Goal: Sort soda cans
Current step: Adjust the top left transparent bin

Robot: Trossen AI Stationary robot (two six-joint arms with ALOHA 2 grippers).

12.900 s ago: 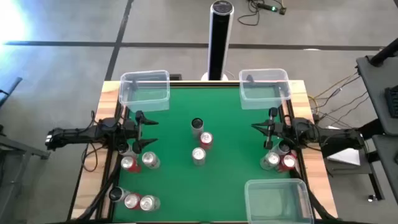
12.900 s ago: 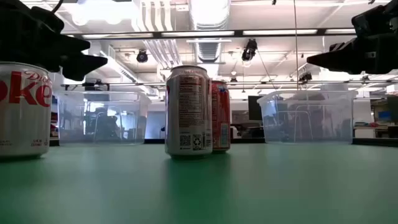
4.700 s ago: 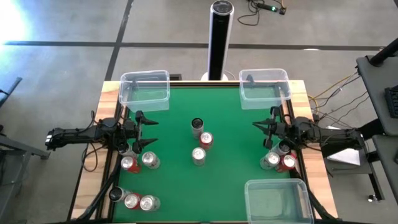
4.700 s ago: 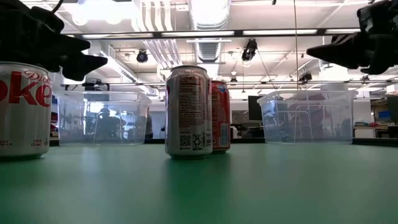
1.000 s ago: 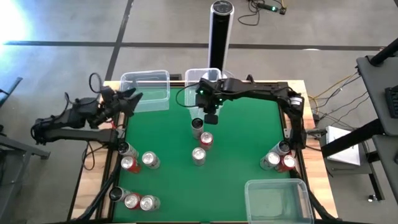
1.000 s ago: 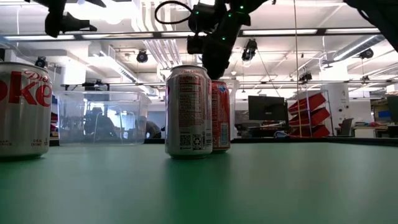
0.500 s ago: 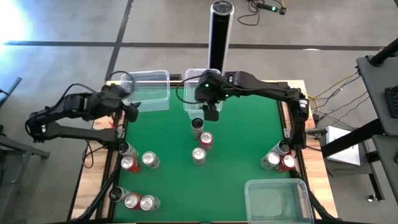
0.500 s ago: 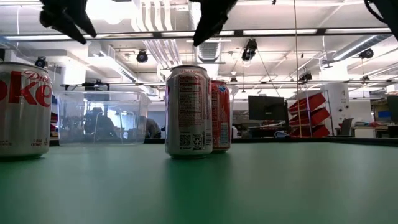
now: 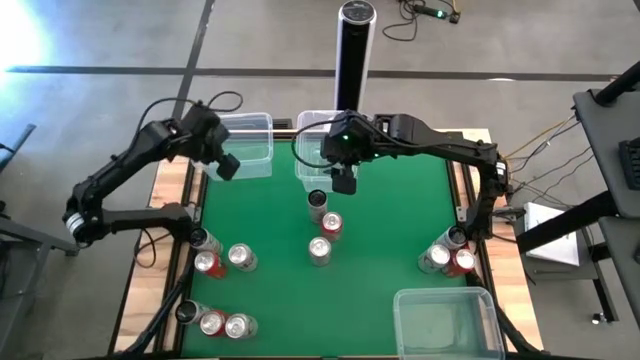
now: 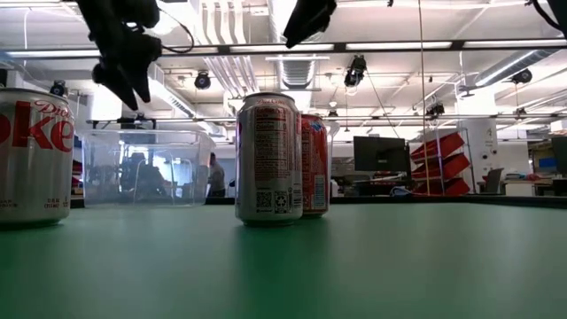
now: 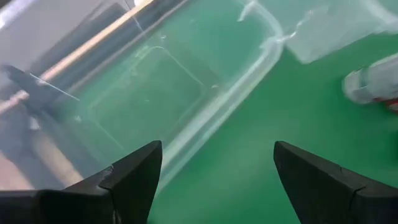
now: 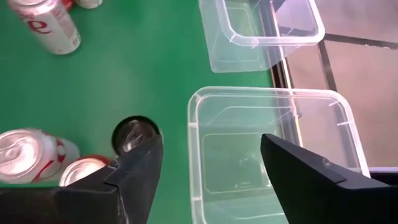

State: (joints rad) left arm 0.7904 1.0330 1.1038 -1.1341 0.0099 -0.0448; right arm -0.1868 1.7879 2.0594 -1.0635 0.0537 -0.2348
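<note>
My right gripper hangs with fingers spread and empty, above the far middle of the table beside a clear tub. The dark can stands upright just on the near side of it, long axis vertical, at the head of a row with a red can and a silver can. My left gripper, also open and empty, hovers at the far-left tub, well apart. The right arm is nearer.

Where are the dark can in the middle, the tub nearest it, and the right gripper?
Dark can (image 9: 317,200), high view, its top.
Nearest tub (image 9: 303,160), high view, left rim.
Right gripper (image 9: 342,184), high view, between its fingertips.
</note>
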